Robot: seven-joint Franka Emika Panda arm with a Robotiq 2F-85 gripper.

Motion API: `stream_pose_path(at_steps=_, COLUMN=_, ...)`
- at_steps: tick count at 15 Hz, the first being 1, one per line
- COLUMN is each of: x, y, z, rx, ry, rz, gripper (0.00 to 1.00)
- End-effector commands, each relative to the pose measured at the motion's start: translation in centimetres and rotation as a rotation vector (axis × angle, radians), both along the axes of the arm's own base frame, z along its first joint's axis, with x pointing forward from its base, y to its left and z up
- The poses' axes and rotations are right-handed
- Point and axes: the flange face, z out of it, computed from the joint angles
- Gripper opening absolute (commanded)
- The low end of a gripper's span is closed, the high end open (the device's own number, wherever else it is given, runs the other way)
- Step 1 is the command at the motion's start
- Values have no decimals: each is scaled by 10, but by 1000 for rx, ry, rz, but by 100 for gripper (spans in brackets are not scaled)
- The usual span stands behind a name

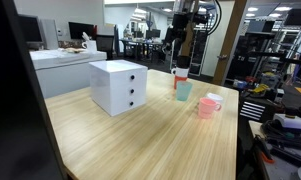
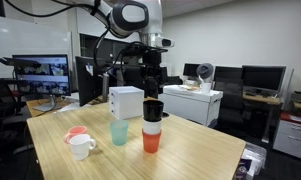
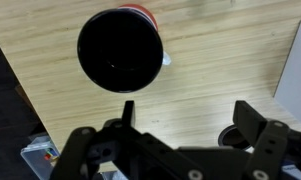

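In an exterior view my gripper (image 2: 152, 92) hangs just above a stack of cups (image 2: 152, 127) near the middle of the wooden table (image 2: 195, 150). A black cup (image 2: 152, 109) sits on top, a white one under it, and an orange cup (image 2: 151, 143) at the base. The jaws are spread with nothing between them. A teal cup (image 2: 119, 133) stands just beside the stack. A white mug (image 2: 82, 147) is further along with a pink mug (image 2: 77, 132) partly behind it, and a white drawer box (image 2: 126, 102) sits at the back. In an exterior view the stack (image 1: 179, 76) stands a little clear of the teal cup (image 1: 184, 91), with the pink mug (image 1: 206, 107) near and the drawer box (image 1: 118, 87) well apart. Cup insides are partly visible in both exterior views. In the wrist view I look straight down into the black cup (image 3: 120, 50); its inside is uniformly dark, so I cannot tell any contents. An orange rim peeks out behind it. The jaws stand wide apart at the bottom edge, and the cup lies beyond them, not between.
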Motion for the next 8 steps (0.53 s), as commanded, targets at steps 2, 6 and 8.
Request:
stream_pose_path(at_steps=2, x=-18, y=13, z=1, rx=14, ry=0, rz=20, gripper=100)
stream_pose_path(at_steps=6, x=-29, y=16, z=-25, rx=27, ry=49, rz=14, gripper=100)
stream_pose_path(at_steps=8, x=-33, y=16, z=-35, rx=33, ry=67, rz=6, gripper=100)
